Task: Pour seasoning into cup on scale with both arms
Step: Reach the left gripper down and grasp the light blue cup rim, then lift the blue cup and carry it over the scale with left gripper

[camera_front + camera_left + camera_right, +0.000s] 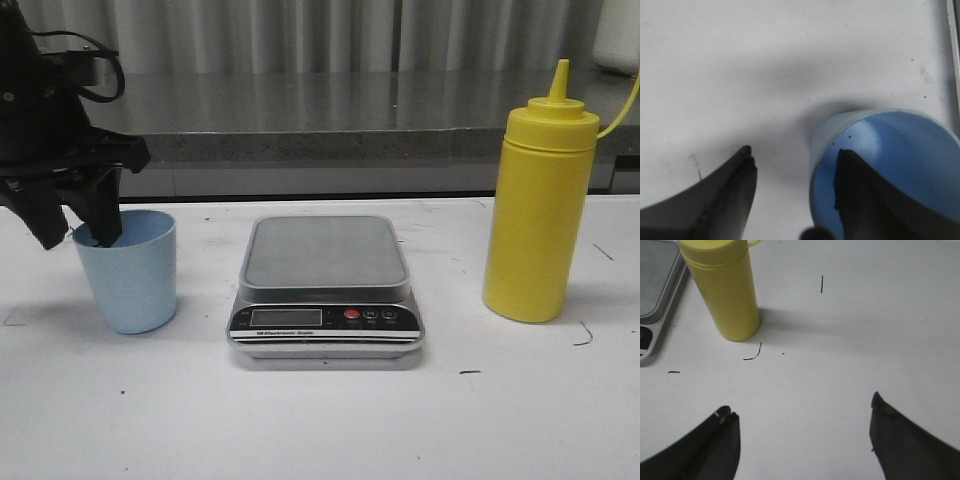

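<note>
Currently your seasoning [538,205] stands upright on the white desk [320,420], long axis vertical, nozzle pointing straight up, toward the desk's right edge and well apart from the scale [326,285]. The scale sits at the desk's middle, display facing the front edge, platform bare. Your cup [130,270] stands upright, mouth up, near the left edge, beside the scale but not touching it.

Left hand [75,220]: released, jaws spread, straddling the cup's wall at its left side. One finger reaches down inside the cup, the other hangs outside it.

Note what the views add. The left wrist view shows the inner finger [860,200] against the blue interior of the cup [890,150] and the outer one over bare desk; you cannot tell from it whether either finger touches the wall. The front view does not show the right hand at all. Only the right wrist view does: the right hand [802,432] is released, jaws wide apart over bare desk, with the seasoning [725,290] well ahead of it and a corner of the scale [655,285] just beyond the bottle.
</note>
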`<action>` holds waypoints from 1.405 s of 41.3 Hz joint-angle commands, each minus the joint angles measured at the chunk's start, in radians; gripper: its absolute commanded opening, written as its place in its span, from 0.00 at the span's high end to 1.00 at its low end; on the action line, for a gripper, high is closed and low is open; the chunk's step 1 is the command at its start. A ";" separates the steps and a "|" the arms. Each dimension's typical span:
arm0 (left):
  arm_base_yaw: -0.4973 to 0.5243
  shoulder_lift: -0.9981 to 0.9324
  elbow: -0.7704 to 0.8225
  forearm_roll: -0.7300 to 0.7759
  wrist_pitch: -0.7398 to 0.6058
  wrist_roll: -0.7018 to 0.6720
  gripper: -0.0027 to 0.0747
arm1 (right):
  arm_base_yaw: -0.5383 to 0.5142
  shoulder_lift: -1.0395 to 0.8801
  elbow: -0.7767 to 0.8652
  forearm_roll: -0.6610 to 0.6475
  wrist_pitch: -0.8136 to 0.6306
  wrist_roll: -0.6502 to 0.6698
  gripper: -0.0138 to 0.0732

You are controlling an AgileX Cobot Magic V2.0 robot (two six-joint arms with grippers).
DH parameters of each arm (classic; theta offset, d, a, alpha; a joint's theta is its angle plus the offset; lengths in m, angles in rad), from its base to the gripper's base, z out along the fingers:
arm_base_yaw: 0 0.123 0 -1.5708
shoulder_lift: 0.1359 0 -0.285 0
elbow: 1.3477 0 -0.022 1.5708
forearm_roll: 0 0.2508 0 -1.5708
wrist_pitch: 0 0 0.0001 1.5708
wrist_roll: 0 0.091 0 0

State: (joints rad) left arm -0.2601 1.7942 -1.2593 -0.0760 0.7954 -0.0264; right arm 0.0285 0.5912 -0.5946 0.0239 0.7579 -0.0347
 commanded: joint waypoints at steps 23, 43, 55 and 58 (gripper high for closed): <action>-0.027 -0.062 -0.035 -0.028 -0.015 0.001 0.99 | -0.003 0.007 -0.028 -0.013 -0.055 -0.013 0.20; -0.285 -0.028 -0.410 -0.005 0.158 -0.016 0.99 | -0.003 0.007 -0.028 -0.013 -0.054 -0.013 0.20; -0.316 0.159 -0.632 0.030 0.206 -0.063 0.99 | -0.003 0.007 -0.028 -0.013 -0.054 -0.013 0.20; -0.316 0.187 -0.655 0.036 0.206 -0.063 0.99 | -0.003 0.007 -0.028 -0.013 -0.054 -0.013 0.20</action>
State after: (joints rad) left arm -0.5701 2.0062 -1.8551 -0.0483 1.0269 -0.0746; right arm 0.0285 0.5912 -0.5946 0.0239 0.7579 -0.0363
